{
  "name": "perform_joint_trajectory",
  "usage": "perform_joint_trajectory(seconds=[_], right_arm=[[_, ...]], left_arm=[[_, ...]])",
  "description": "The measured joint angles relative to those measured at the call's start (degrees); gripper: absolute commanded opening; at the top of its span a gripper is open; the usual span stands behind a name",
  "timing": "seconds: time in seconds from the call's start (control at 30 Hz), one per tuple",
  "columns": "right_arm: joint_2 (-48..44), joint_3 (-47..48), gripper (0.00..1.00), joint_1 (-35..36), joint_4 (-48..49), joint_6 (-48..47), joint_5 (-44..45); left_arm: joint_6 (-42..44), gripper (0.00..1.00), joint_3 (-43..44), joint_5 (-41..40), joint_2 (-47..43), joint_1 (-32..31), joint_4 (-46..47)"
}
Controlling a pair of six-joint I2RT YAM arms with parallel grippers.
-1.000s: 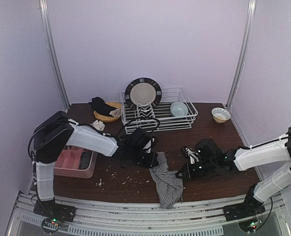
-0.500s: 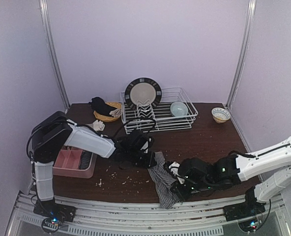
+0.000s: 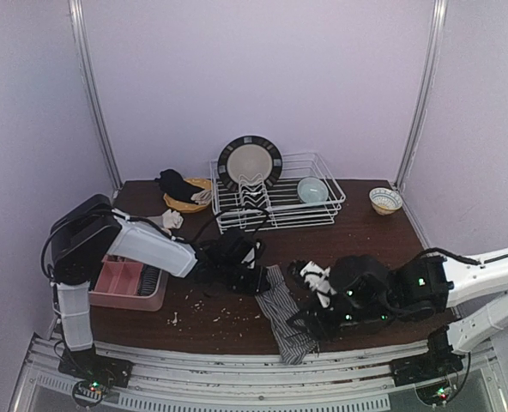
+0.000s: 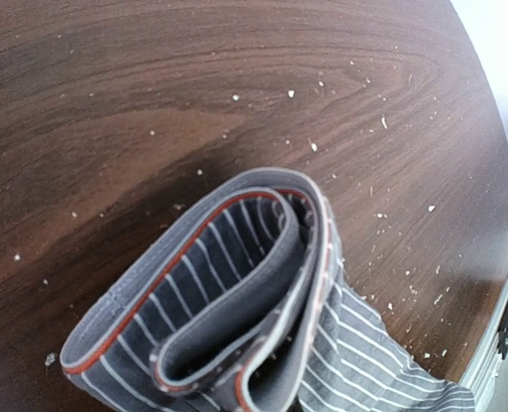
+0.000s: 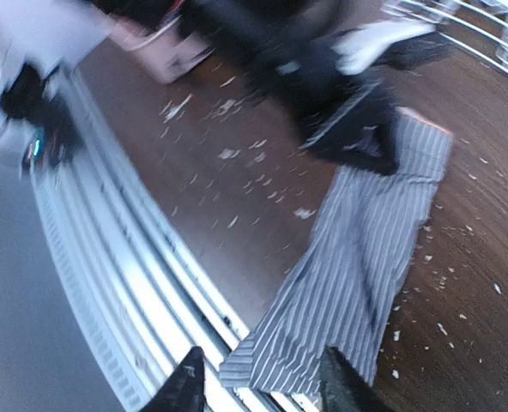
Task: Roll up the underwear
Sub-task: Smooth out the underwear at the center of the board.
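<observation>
Underwear (image 3: pixel 284 313), grey with pale stripes, lies in a long strip on the table (image 3: pixel 365 249), between the two arms, its near end reaching the front edge.

From the top view, the right gripper (image 3: pixel 310 319) has swung in from the right over the last second and now hangs over the strip's near half. Its jaws, closed a second ago, have come partly apart. The left gripper (image 3: pixel 252 279) has barely shifted and sits at the far end. I take this as the right arm setting up to take the near end, so rolling has not begun there.

On the left wrist view, the waistband (image 4: pixel 237 292) is doubled over and stands up in a loop. I can't see the fingers here. They are closed, and the fabric runs straight into them, so I judge it pinched.

On the right wrist view, which is blurred, my fingertips (image 5: pixel 190 382) stand apart with nothing between them, just above the strip's near corner.

The wood is dark and littered with crumbs (image 3: pixel 207 305). A rack (image 3: pixel 331 206), a pink tray (image 3: pixel 121 287) and a bowl (image 3: pixel 384 200) sit around it, with lilac walls behind.
</observation>
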Motion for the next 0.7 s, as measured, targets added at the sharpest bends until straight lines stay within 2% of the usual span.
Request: perform_joint_trajectory(seconds=[0.1, 0.17, 0.27, 0.37, 0.6, 0.7], right_arm=[[-0.2, -0.3, 0.23, -8.0, 1.5, 2.2, 2.6], [4.3, 0.3, 0.19, -10.4, 1.7, 3.5, 3.6], [12.7, 1.2, 0.13, -10.4, 1.6, 4.3, 3.0], [19.2, 2.5, 0.12, -9.3, 1.5, 4.4, 2.0], [24.2, 3.7, 0.10, -3.9, 0.9, 4.8, 1.4], [25.0, 3.4, 0.14, -1.3, 0.5, 5.7, 1.6]], left_arm=[[0.0, 0.00, -0.2, -0.1, -0.5, 0.0, -0.5], [0.0, 0.00, -0.6, -0.1, -0.9, 0.0, -0.6], [0.0, 0.00, -0.8, -0.2, -1.0, 0.0, -0.7], [0.0, 0.00, -0.9, -0.3, -1.1, 0.0, -0.7], [0.0, 0.01, -1.0, -0.3, -1.1, 0.0, -0.7], [0.1, 0.19, -1.2, -0.3, -1.4, 0.0, -0.8]])
